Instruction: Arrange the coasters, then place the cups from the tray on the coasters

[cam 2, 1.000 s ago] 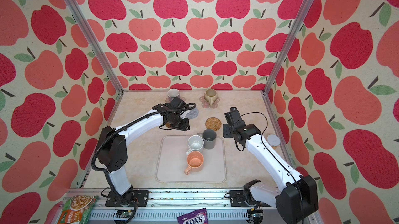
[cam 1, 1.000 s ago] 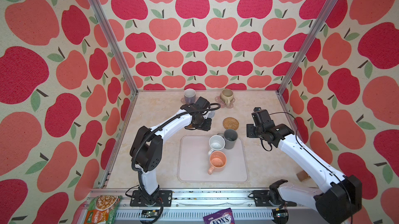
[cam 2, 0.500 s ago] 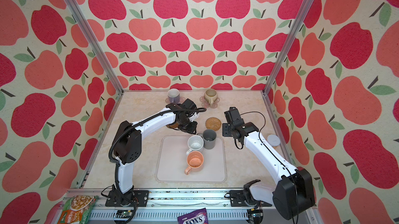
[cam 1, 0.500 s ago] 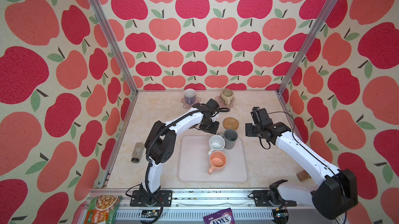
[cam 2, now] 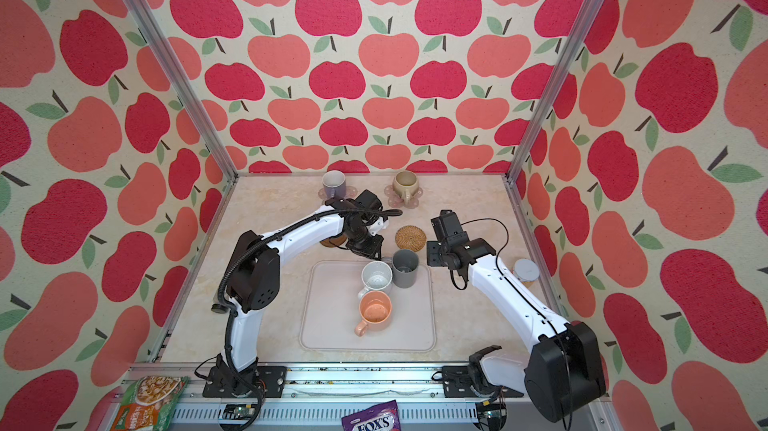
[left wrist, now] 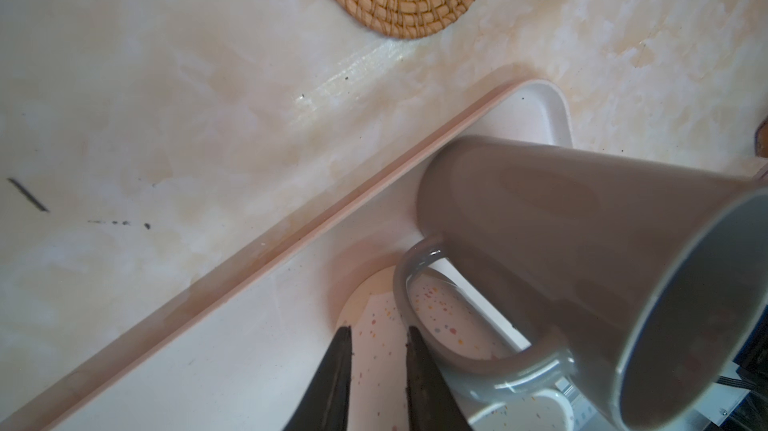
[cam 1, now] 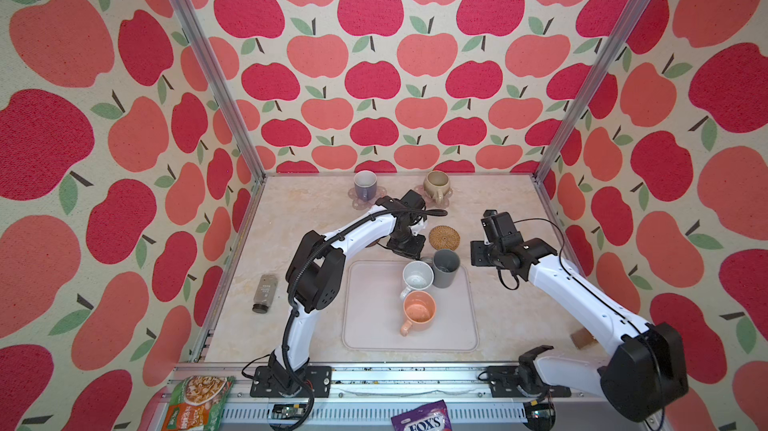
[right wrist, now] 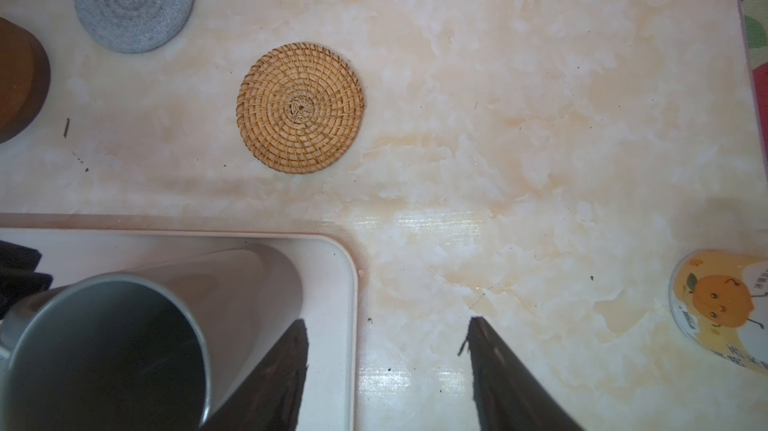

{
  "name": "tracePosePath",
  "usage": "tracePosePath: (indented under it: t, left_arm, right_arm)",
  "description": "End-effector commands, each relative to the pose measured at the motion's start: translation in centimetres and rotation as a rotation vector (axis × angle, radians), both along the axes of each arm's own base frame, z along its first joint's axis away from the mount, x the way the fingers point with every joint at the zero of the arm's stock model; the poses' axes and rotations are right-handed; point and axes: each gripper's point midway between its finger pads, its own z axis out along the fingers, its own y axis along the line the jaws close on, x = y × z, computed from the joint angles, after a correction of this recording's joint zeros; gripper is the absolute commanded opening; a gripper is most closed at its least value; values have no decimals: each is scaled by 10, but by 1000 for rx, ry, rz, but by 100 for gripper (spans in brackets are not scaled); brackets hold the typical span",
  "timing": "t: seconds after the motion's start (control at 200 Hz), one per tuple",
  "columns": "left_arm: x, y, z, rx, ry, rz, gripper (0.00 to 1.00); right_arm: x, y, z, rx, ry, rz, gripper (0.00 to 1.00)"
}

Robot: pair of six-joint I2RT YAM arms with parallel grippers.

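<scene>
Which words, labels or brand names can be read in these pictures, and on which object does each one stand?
"FOX'S": on the purple candy bag at the front edge, seen in both top views.
Snack packet at the front left: its print is too small to read.
Small bottle lying on the table: its label is too blurred to read.
Round tub with an orange cartoon face: its characters are small and cut off, so they cannot be read.

A cream marbled desk (cam 1: pixel 291 217) carried a pale rounded-rectangle tray (cam 1: pixel 365 325), a round woven rattan coaster (cam 1: pixel 444 237) and a small toppled dark bottle (cam 1: pixel 264 294).
</scene>
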Motion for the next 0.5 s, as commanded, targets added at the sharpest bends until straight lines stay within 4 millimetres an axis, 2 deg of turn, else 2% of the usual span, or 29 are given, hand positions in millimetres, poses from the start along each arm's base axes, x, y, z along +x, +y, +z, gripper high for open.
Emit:
tracePosePath:
  t: [0.0, 0.495]
  left_arm:
    - [-10, -13, 2, -37, 60, -19, 26]
    - [-5, -37, 3, -73, 75, -27, 26]
  right_arm:
    - [-3, 0, -7, 18, 13, -10, 64]
    - [-11, -9, -31, -6, 49, -28, 64]
